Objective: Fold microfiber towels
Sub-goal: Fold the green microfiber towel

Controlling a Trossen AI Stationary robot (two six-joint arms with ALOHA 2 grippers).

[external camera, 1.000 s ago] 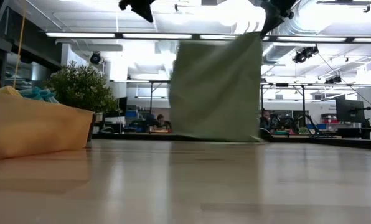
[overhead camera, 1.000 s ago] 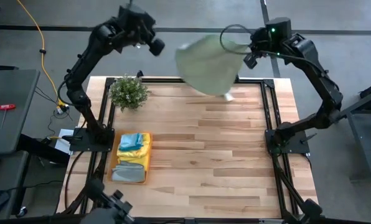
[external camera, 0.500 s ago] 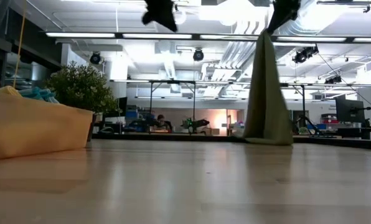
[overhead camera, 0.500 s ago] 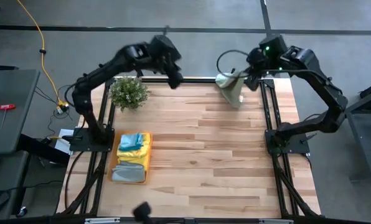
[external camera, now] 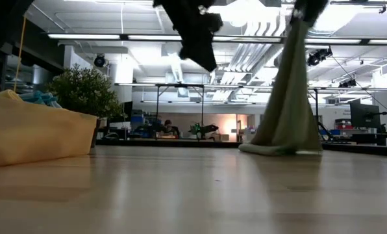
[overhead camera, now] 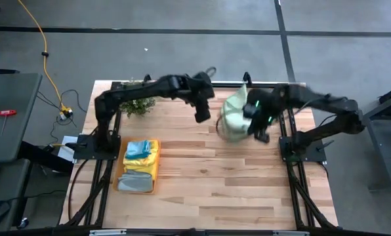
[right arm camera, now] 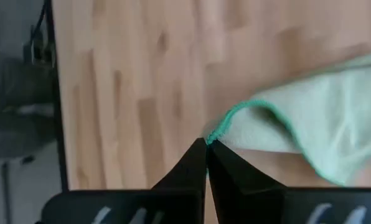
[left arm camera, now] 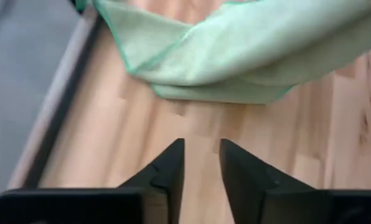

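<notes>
Right pincer [right arm camera: 206, 144] pinches the pale green towel [overhead camera: 233, 117]; left pincer [left arm camera: 201, 163], narrowly parted, hovers near the towel.

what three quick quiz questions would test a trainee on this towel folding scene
1. True or false: the right gripper pinches the pale green towel by its edge.
2. Are the left gripper fingers empty or holding cloth?
3. Where are the other towels? A) the orange tray B) by the plant

Key: 1 true. 2 empty, with a gap between them. 3 A.
</notes>
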